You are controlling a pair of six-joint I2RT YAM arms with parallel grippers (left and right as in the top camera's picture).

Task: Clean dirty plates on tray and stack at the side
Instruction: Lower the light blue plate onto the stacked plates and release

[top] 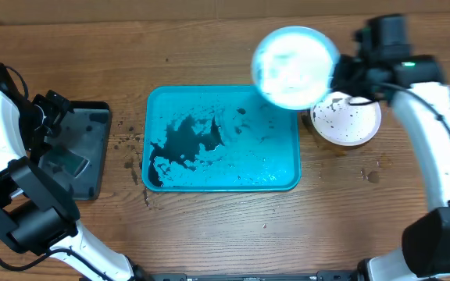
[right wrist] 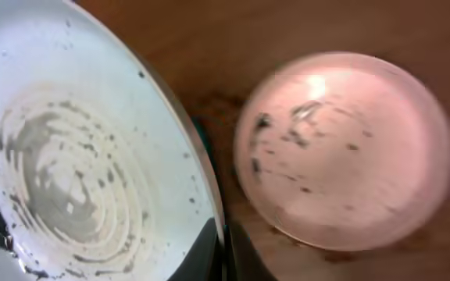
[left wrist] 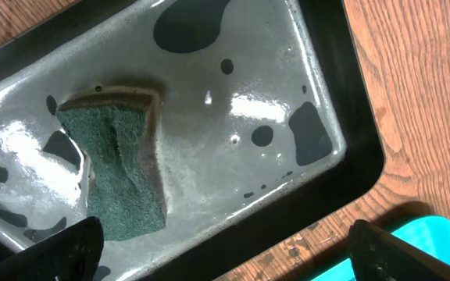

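Note:
My right gripper [top: 341, 75] is shut on the rim of the pale mint plate [top: 294, 66] and holds it tilted in the air over the far right corner of the turquoise tray [top: 276, 160]. In the right wrist view the jaws [right wrist: 221, 251] pinch that plate's edge [right wrist: 76, 156]; grey smears and specks cover its face. The white plate [top: 347, 119] lies on the table right of the tray, speckled black; it also shows in the right wrist view [right wrist: 342, 148]. No yellow-green plate shows. The tray holds only black smears. My left gripper [left wrist: 229, 254] is open and empty.
A black tray [top: 84, 144] stands at the left, wet inside, with a green sponge [left wrist: 119, 168] lying in it under my left gripper [top: 53, 113]. Black crumbs dot the wood between the two trays [top: 131, 144]. A corner of the turquoise tray [left wrist: 436, 234] shows in the left wrist view.

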